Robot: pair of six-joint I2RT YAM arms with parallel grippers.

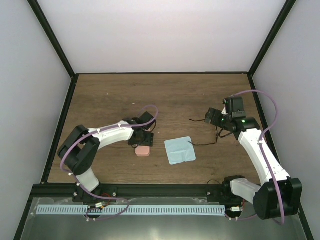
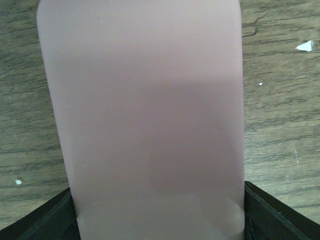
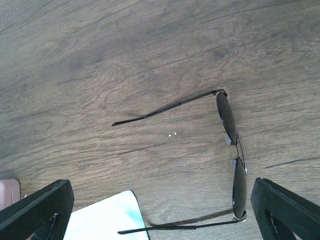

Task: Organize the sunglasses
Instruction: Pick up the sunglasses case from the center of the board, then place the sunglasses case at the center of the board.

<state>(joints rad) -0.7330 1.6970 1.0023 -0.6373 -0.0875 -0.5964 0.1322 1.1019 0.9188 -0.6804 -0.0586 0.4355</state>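
Observation:
The sunglasses [image 3: 227, 120] are a black pair with dark lenses. They lie unfolded on the wooden table, temple arms pointing left. My right gripper [image 3: 160, 200] is open high above them, its fingers [image 3: 37, 210] wide apart on either side of the frame. In the top view only the thin temple arms [image 1: 205, 144] and part of the front frame show beside the right gripper [image 1: 216, 121]. One temple tip rests on the light blue cloth [image 3: 105, 217]. My left gripper [image 2: 157, 205] is shut on the pink case [image 2: 145, 115], whose free end [image 1: 143, 151] is at the table.
The blue cloth [image 1: 180, 150] lies flat between the two grippers, just right of the pink case. A corner of the case shows at the left edge of the right wrist view [image 3: 7, 192]. Black frame posts and white walls enclose the table [image 1: 125, 95].

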